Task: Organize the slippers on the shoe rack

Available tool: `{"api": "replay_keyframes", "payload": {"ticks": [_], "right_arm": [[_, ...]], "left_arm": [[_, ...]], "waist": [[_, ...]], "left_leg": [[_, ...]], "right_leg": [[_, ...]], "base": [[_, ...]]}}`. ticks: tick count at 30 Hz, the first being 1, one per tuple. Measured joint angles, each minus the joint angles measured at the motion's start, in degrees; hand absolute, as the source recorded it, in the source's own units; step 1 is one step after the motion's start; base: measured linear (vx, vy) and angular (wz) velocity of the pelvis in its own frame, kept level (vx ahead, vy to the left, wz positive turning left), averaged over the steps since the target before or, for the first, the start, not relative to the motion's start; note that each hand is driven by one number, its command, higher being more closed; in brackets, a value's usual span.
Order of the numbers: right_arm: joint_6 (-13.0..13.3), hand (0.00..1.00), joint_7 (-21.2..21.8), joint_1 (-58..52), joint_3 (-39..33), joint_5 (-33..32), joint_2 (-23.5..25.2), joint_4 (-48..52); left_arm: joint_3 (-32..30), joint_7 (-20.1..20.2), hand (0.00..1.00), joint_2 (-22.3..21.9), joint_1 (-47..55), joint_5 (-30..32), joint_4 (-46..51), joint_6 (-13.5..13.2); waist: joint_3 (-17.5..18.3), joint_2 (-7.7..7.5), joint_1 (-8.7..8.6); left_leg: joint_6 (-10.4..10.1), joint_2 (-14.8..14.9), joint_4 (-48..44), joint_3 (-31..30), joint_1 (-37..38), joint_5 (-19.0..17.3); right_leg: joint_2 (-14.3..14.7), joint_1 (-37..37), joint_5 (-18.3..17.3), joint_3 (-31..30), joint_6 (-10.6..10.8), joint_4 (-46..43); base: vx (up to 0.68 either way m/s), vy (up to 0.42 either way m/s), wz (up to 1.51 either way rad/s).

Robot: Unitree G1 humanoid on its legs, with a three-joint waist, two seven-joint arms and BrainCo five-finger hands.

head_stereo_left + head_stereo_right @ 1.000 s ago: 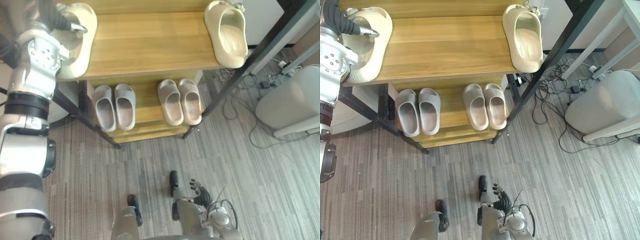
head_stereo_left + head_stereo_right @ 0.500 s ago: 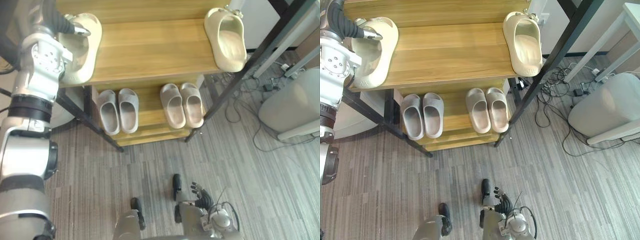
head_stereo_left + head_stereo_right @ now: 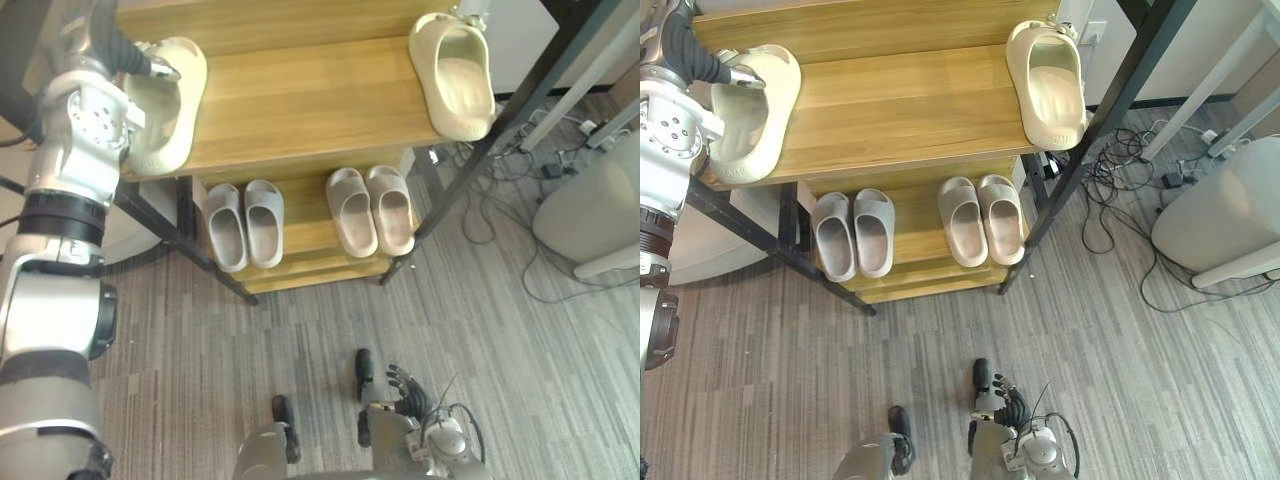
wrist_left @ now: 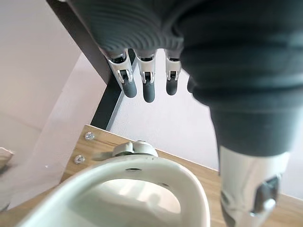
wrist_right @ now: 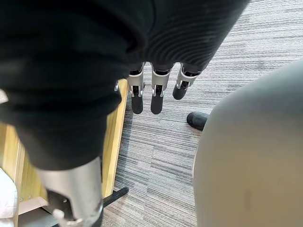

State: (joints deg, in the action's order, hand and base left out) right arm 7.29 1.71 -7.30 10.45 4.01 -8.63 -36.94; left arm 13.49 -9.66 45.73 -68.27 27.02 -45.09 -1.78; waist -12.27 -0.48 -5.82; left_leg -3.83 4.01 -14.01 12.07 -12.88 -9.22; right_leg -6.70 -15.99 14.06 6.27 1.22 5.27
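One cream slipper (image 3: 165,110) lies at the left end of the wooden top shelf (image 3: 300,95) of the shoe rack, its heel near the front edge. My left hand (image 3: 150,64) rests over its opening. In the left wrist view the fingers (image 4: 148,85) hang straight above the slipper's strap (image 4: 142,172), open. A matching cream slipper (image 3: 452,75) lies at the shelf's right end. On the lower shelf stand a grey pair (image 3: 245,222) and a beige pair (image 3: 370,208). My right hand (image 3: 405,382) hangs low over the floor, its fingers (image 5: 157,97) straight.
A black slanted frame post (image 3: 500,130) runs past the rack's right end. Cables (image 3: 500,165) lie on the floor behind it. A pale grey bin (image 3: 600,215) stands at the right. A pale rounded object (image 3: 700,240) sits under the rack's left side.
The whole picture has shifted, so the camera has moved. The slippers stay where they were on the shelves, and my left hand stays on the left cream slipper.
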Motion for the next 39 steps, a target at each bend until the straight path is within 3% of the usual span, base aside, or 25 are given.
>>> {"api": "replay_keyframes", "payload": {"ticks": [8,19,28,29,39], "right_arm": [[0.1,0.0,0.0,0.3,0.0,-0.3,-0.2,0.1],[0.7,0.0,0.0,0.3,0.0,-0.8,-0.2,0.1],[1.2,0.0,-0.1,0.4,-0.1,-1.8,-0.4,0.3],[1.2,0.0,-0.1,0.4,-0.1,-1.8,-0.4,0.4],[1.3,0.0,-0.1,0.5,-1.1,-1.9,-0.4,2.5]], "left_arm": [[1.8,0.0,0.0,1.5,-0.2,5.7,-0.7,1.0],[4.5,0.0,0.0,3.2,-0.8,13.5,-0.7,1.3],[6.0,-0.2,0.0,4.9,-2.2,14.5,-0.5,1.6],[6.4,-0.2,1.0,4.9,-2.9,14.5,-0.5,1.7],[7.9,-0.2,1.0,4.9,-7.1,14.5,-0.6,1.5]], "waist": [[0.0,1.48,0.02],[0.0,1.55,0.01],[-0.1,1.66,-0.32],[-0.2,1.6,-0.32],[-2.7,0.4,-1.21]], "left_leg": [[0.1,-0.5,1.2,0.1,-0.6,0.5],[0.1,-0.6,1.2,0.2,-1.2,0.5],[0.1,-0.5,0.9,0.8,-3.1,0.5],[0.1,-0.5,0.9,0.9,-3.1,0.5],[0.3,-0.2,-0.6,2.5,-3.4,-0.6]], "right_leg": [[-0.3,-1.1,0.0,-0.1,0.0,0.0],[-0.3,-1.9,0.0,-0.2,0.1,0.0],[-0.3,-4.0,0.3,-0.9,0.0,-0.1],[-0.3,-4.0,0.3,-0.9,0.0,-0.1],[-0.2,-4.7,0.1,-2.7,-0.2,-0.1]], "base": [[-0.01,0.052,0.01],[0.0,0.052,-0.01],[-0.01,0.048,-0.03],[0.0,0.045,-0.03],[-0.01,0.058,-0.09]]}}
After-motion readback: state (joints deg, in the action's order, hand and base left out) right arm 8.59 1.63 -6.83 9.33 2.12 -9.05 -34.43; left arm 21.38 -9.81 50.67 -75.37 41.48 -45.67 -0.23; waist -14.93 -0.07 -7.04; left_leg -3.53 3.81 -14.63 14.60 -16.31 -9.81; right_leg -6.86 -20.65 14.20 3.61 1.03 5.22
